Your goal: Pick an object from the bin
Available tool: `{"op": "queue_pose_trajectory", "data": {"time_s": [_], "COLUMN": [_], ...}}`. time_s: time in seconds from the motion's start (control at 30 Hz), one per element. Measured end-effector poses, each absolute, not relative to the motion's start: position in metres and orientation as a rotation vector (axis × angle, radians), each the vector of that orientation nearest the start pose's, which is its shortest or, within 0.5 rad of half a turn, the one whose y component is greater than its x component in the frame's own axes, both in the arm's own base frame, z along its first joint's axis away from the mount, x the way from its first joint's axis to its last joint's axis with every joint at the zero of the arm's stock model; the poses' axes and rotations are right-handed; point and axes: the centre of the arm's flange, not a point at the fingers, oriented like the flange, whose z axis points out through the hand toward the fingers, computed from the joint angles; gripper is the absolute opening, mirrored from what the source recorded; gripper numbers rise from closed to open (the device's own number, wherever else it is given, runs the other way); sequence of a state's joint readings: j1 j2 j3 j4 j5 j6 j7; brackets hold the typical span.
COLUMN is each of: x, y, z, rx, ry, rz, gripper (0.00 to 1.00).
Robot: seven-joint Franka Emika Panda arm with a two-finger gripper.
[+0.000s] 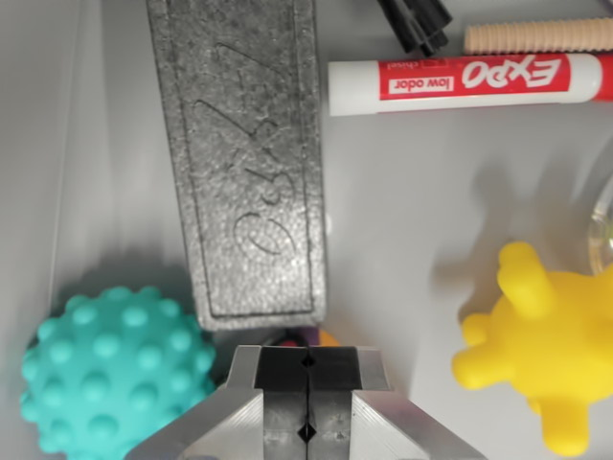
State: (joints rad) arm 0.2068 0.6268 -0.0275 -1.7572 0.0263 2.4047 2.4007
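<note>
Basically a top-down look into a grey bin (402,220) with several loose things on its floor. Dark grey foam block (241,158), long and rough-textured, lies near the middle, running from the top edge down toward the gripper; handwriting is pressed into its top face, not readable for sure. Teal knobbly ball (115,374) sits at the wrist view's lower left, just beside the block's lower end. Yellow spiky rubber toy (546,350) sits at the lower right, well apart from the block. Red and white Expo marker (469,83) lies flat across the upper right, label upside down. Above it a ribbed beige rod (536,36), and a black piece (414,21) at the top edge, cut off. A curved clear rim shows at the far right edge, too little to name.

Gripper (307,369) enters from the bottom centre, pointing straight down at the bin floor. Black pads pressed together, jaws clenched with nothing between them. A bit of orange and purple (305,336) peeks out just above the fingertips, below the block's end; cannot tell what it is.
</note>
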Motion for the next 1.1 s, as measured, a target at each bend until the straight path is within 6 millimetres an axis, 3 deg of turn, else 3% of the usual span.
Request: {"op": "queue_pose_trajectory", "data": {"time_s": [1.1], "x": [0.653], "y": [0.119], "z": [0.345], "rx": [-1.368], "ry": [2.816], "rz": [0.004], "gripper": [0.00]}}
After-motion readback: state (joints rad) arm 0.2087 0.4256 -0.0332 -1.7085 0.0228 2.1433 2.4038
